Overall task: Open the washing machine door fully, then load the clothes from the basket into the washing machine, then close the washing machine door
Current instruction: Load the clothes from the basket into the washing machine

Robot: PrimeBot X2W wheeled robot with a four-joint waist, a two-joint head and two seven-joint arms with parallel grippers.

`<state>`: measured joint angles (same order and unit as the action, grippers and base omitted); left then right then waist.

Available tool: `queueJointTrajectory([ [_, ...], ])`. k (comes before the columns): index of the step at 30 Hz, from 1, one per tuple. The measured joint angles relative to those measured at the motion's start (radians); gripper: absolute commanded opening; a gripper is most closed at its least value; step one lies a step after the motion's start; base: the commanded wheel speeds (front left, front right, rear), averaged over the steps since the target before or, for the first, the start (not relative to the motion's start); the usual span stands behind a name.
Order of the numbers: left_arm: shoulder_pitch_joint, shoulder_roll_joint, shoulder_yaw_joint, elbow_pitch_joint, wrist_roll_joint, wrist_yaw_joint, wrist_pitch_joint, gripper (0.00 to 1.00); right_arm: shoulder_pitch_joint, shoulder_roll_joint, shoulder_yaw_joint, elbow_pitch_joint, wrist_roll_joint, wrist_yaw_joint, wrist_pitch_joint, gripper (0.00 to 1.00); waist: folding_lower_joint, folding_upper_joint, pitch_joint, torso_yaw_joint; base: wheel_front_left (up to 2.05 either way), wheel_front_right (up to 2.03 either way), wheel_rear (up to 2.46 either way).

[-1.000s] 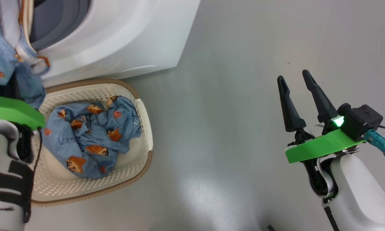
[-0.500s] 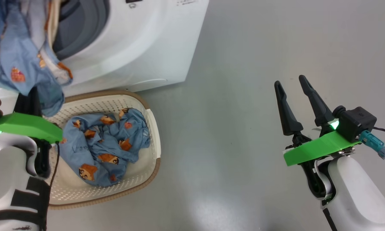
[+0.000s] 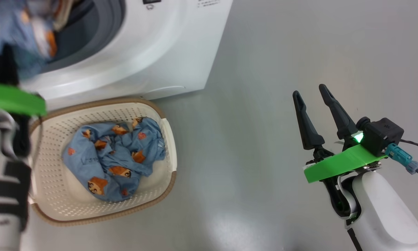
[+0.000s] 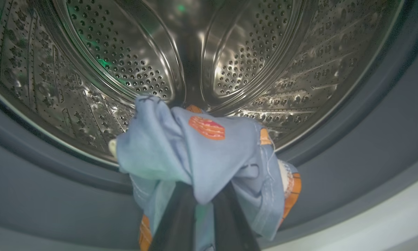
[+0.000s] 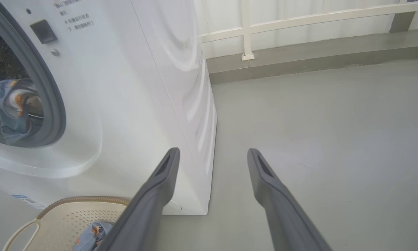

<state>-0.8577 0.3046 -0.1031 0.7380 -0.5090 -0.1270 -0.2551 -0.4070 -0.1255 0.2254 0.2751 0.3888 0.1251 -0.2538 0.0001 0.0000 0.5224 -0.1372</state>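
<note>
Two light blue, cartoon-printed clothes: one piece lies bunched in the single cream perforated plastic basket, near the white front-loading washing machine; the other piece is pinched by the left gripper at the steel drum mouth. The right gripper hangs spread and empty, far right.

Glossy grey floor with soft light glare, white railing on a raised grey kerb, pale wall behind it
</note>
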Motion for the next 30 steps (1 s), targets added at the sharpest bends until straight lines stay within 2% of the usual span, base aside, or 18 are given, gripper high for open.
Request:
queueJointTrajectory([
  [9,-0.278,0.087,-0.031,0.144,0.000,0.000,0.067,0.00,-0.004,0.037,-0.005,-0.021,0.012,0.000,0.000,1.00,0.0000,0.0000,0.080,-0.049,0.00,0.00,0.00],
  [20,-0.599,0.172,-0.041,0.338,0.000,0.000,0.234,0.00,-0.020,0.064,-0.010,-0.049,0.015,0.000,0.000,1.00,0.0000,0.0000,0.202,-0.131,0.00,0.00,0.00],
  [21,-0.618,0.177,-0.042,0.356,0.000,0.000,0.251,0.09,-0.021,0.065,-0.010,-0.049,0.015,0.000,0.000,1.00,0.0000,0.0000,0.210,-0.138,0.00,0.00,0.00],
  [22,-0.630,0.182,-0.048,0.374,0.000,0.000,0.271,0.84,-0.022,0.067,-0.009,-0.049,0.015,0.000,0.000,1.00,0.0000,0.0000,0.218,-0.144,0.00,0.00,0.00],
  [23,-0.638,0.185,-0.053,0.394,0.000,0.000,0.293,1.00,-0.025,0.067,-0.009,-0.049,0.015,0.000,0.000,1.00,0.0000,0.0000,0.223,-0.152,0.00,0.00,0.00],
  [30,-0.655,0.175,-0.071,0.452,-0.011,0.000,0.327,1.00,-0.036,0.069,-0.024,-0.050,0.015,0.000,0.000,1.00,0.0001,0.0000,0.232,-0.169,0.00,0.00,0.00],
])
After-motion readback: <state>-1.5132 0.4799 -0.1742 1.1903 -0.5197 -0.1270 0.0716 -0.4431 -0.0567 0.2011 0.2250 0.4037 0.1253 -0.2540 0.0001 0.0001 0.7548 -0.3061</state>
